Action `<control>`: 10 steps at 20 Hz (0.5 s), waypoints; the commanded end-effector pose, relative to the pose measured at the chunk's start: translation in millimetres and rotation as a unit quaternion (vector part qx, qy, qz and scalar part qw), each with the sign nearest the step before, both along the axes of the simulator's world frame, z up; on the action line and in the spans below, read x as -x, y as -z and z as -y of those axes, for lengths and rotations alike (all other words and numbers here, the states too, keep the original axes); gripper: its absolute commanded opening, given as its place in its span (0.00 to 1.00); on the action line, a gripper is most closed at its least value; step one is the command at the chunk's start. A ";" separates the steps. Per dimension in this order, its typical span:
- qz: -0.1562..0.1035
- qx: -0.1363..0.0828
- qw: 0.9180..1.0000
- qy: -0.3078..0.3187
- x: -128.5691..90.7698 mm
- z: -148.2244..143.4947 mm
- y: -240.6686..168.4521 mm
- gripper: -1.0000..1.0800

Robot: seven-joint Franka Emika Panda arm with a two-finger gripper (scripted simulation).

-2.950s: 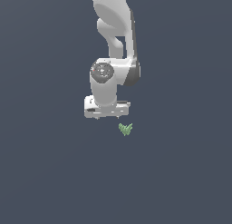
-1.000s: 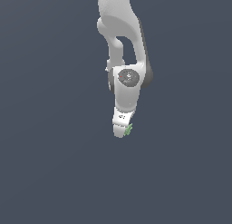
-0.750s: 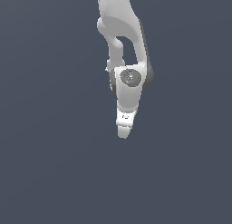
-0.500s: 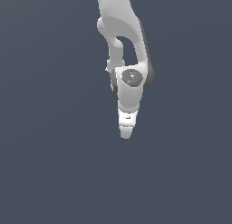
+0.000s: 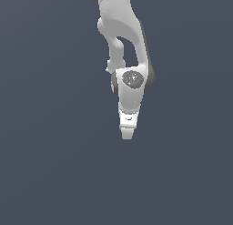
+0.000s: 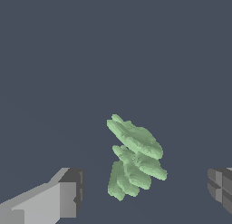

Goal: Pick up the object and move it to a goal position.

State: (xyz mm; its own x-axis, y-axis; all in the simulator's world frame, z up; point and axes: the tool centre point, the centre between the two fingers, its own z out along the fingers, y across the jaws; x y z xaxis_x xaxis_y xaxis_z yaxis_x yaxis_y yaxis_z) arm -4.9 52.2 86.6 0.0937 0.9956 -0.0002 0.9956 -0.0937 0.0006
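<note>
Object between open fingers, almost hidden from outside

Object [image 6: 133, 157], a light-green jagged cluster, lying in the gap between the two fingers [image 6: 68, 191] in the wrist view, touching neither; slightly nearer the grey-padded finger at 8 o'clock than the one at 4 o'clock. Claw [image 5: 127, 133] released, jaws spread wide with the object inside. Against three seconds ago: then plainly visible at 4 o'clock of the claw, just beside it and outside the jaws; now covered by the claw in the exterior view, only a faint green speck [image 5: 120, 127] at its 9 o'clock edge. Claw since turned edge-on to that camera and lowered, arm [image 5: 123, 46] reaching down from 12 o'clock. Nothing but dark grey floor [image 5: 54, 174] around.
</note>
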 end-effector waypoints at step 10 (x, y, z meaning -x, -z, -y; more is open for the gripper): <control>0.000 0.000 1.000 -0.002 0.7 -0.3 44.1 0.96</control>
